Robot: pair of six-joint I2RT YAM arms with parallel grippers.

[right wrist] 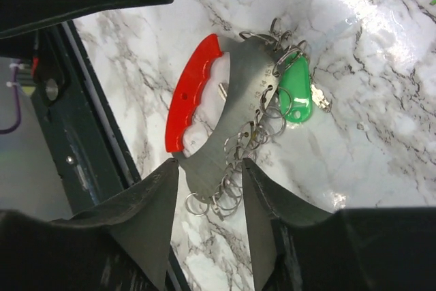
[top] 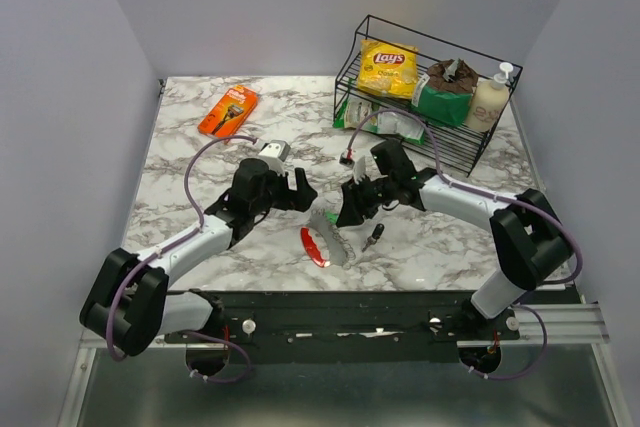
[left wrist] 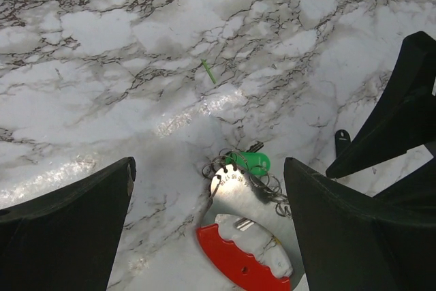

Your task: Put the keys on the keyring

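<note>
The keyring (top: 333, 237), a grey metal plate with a curved red side (top: 314, 247), lies on the marble between both grippers. Several small wire rings line its grey edge, and a green-headed key (left wrist: 249, 163) hangs on one at its far end. It also shows in the right wrist view (right wrist: 225, 120), with the green key (right wrist: 297, 93) to its right. A dark-headed key (top: 373, 237) lies loose to the right of the keyring. My left gripper (top: 303, 194) is wide open and empty above the keyring (left wrist: 253, 226). My right gripper (right wrist: 210, 199) is partly open, its fingertips in the air above the keyring's right side.
A black wire basket (top: 440, 147) at the back right holds a yellow Lay's bag (top: 388, 67), a green bag and a pale bottle. An orange razor pack (top: 228, 111) lies at the back left. The black front rail (top: 380, 309) runs just below the keyring.
</note>
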